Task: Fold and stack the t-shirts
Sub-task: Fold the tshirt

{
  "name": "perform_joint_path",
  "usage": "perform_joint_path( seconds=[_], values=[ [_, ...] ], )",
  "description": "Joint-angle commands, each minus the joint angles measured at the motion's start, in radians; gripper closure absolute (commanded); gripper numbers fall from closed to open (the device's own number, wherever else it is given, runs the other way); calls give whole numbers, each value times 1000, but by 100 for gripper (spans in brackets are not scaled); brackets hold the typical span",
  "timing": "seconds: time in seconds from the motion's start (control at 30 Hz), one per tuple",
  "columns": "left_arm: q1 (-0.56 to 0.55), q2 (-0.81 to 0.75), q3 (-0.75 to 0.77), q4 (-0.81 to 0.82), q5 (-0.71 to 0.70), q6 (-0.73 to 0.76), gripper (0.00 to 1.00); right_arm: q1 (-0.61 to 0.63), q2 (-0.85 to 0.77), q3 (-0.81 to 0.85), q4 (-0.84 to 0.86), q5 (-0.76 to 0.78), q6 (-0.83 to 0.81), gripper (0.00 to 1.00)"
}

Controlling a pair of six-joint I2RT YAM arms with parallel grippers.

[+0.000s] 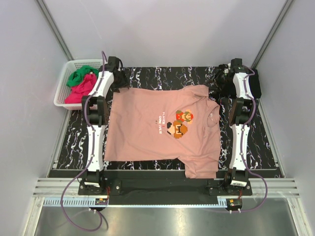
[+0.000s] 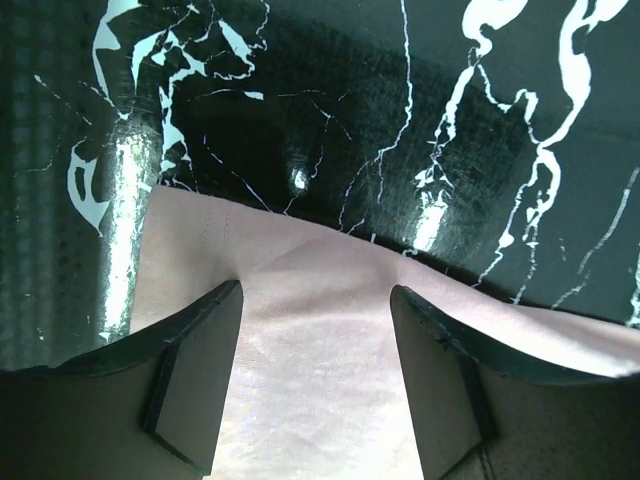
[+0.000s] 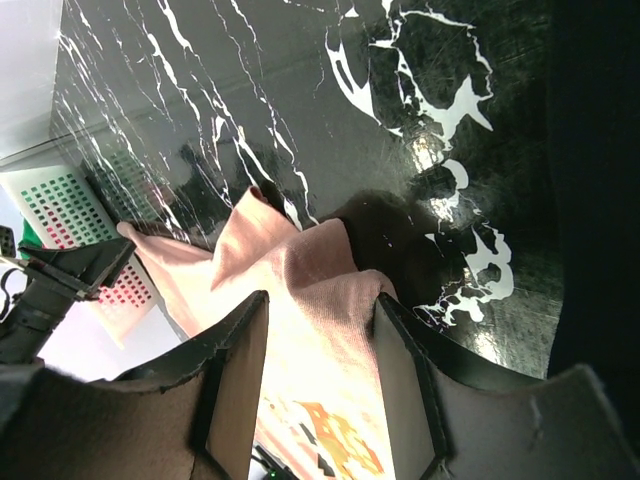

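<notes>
Right fingers (image 3: 400, 380) straddle bunched pink t-shirt (image 3: 320, 290), grip seemingly unclosed.

A black marbled tabletop (image 1: 162, 78) is seen, on which a pink tee (image 1: 147, 132) is spread flat; a black tee (image 1: 253, 88) is laid at its far right.

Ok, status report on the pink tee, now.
Left gripper open over salmon-pink cotton t-shirt far edge. Right gripper open astride a raised fold. Shirt flat, unfolded.

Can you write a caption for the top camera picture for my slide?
Two robot arms reach the far edge of a pink t-shirt spread flat on the black marble table.
</notes>
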Motion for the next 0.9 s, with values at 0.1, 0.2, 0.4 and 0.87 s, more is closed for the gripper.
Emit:
perform_joint_path(
  seconds=[0.1,0.2,0.4,0.87],
  values=[
    [-3,9,62,-8,-95,40,35,3,-37,4,23,-51,-5,47],
    [-3,15,65,-16,-124,44,35,3,-46,-6,23,-52,-8,47],
    [-20,26,81,-34,-197,66,35,-2,-57,-13,23,-62,-8,48],
    [-14,38,100,-31,-198,46,35,-3,-61,-41,23,-69,-21,48]
  ],
)
